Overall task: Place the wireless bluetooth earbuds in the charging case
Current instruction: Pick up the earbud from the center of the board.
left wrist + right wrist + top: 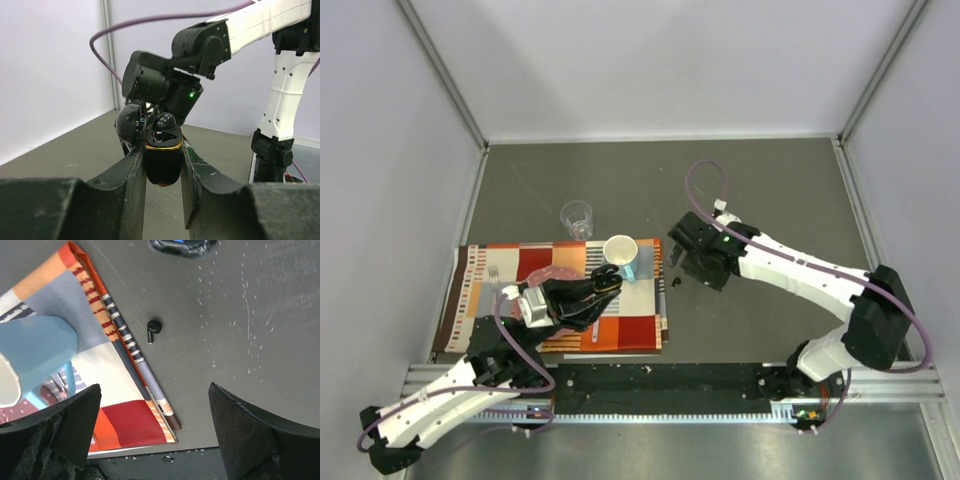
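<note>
L gripper (162, 147) is clamped on the case (162, 167), held over the cloth (127, 347) just near of the mug (35, 352). The lid (129, 125) is swung open, and a round black thing sits in the mouth, prob. a bud already seated, can't tell for sure. R gripper (154, 387) hangs w/ jaws wide apart, holding nothing. A loose bud (153, 329) lies on the bare table (260, 350) just right of the cloth's hem, close but not touching, and not yet between the fingers. Main risk is the pick: the bud is tiny & curved, so a slightly off-centre close could squirt it sideways or flick it under the hem. The left finger comes down right by the hem, so it may snag the cloth, drag it & rock the mug. A pinch on the stem instead of the body would likely let the bud twist, and then it meets the slot at the wrong angle. At handover, a hard push from R could slide the glossy case in L's grip or knock the lid shut. If that slot is full, R must aim for the other one, or it could pop the seated bud out. The two arms are working close together, so a wrist-to-wrist bump is poss. too.
</note>
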`<move>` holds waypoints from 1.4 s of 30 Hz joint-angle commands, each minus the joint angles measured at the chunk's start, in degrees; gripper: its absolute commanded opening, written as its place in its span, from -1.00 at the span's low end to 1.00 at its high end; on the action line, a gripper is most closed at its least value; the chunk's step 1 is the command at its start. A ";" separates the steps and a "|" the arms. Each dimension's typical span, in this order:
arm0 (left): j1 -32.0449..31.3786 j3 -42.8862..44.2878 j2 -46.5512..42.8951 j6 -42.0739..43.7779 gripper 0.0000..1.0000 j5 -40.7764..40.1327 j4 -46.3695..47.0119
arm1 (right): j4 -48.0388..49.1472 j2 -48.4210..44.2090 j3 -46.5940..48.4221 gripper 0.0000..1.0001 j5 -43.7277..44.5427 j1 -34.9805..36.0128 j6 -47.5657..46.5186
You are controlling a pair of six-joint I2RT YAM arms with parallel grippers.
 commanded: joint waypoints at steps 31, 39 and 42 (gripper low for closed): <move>0.13 2.72 -5.06 1.31 -1.00 -2.59 -4.47 | -3.88 26.10 12.39 -0.02 -6.07 -4.90 10.40; 0.13 2.81 -4.89 1.49 -1.00 -2.85 -4.64 | -3.88 28.75 13.79 -0.14 -5.99 -5.08 10.04; 0.13 2.90 -4.89 1.58 -1.00 -3.03 -4.64 | -3.88 29.54 14.06 -0.14 -5.72 -5.34 10.05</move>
